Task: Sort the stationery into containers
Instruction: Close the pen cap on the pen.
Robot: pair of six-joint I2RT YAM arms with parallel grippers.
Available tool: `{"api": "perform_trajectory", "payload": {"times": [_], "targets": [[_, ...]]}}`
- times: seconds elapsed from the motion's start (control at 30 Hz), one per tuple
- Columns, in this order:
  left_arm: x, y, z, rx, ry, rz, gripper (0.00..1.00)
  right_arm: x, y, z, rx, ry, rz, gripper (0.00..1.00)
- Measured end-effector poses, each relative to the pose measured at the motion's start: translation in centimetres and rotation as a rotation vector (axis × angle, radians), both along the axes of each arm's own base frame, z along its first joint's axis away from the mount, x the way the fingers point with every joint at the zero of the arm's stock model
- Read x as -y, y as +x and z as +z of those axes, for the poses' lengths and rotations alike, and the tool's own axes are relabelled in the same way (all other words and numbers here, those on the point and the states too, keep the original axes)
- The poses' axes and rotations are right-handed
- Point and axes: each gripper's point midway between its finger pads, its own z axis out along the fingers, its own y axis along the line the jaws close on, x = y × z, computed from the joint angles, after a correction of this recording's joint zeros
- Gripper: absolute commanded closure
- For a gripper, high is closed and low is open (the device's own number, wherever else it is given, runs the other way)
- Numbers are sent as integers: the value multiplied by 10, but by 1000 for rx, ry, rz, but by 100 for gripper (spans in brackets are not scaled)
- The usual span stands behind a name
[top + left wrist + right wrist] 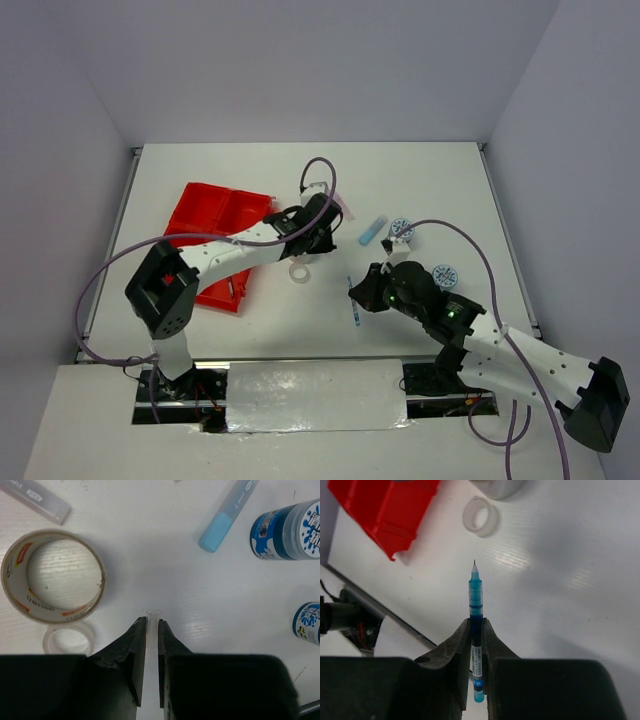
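Red tray (215, 215), far left, shows a pen-like item in its front compartment. Left end effector (152, 622), jaws nearly together over the desk (260, 330) by the tape rings (52, 575): grasp unclear. Right end effector (476, 625) clenches a blue pen (475, 592). Stick (227, 515) and rolls (290, 530) lie loose, so most sorting seems left.

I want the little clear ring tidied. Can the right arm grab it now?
Probably not yet. The right gripper is shut on the blue pen, so it has no room, though the clear ring lies unblocked ahead.
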Motion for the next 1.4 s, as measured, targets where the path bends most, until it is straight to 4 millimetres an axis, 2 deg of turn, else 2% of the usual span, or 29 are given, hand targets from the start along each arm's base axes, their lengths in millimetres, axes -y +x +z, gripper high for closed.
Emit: {"api": "perform_trajectory", "payload": {"times": [0.1,0.17,0.3,0.43,0.63,0.8,1.0,1.13,1.4], "targets": [[-8,-11,6,5,-37,7,100,-11,-5,9,40,65,56,100],[-12,-17,20,27,-75,4,100,-18,-6,17,70,93,80,100],[-17,-23,69,117,-197,13,100,-33,-7,36,146,144,129,100],[-27,-32,122,226,-322,12,100,-48,-7,46,196,156,166,100],[-48,-55,165,328,-453,15,100,-73,-20,69,302,194,250,100],[-60,-67,188,386,-522,8,100,-84,-20,96,386,246,259,100],[-66,-77,205,426,-579,-10,100,-92,-15,127,451,290,243,100],[-66,-82,213,441,-609,-27,100,-94,-12,138,472,309,223,100],[-68,-89,223,462,-645,-48,100,-92,-1,147,486,307,162,100]]}}
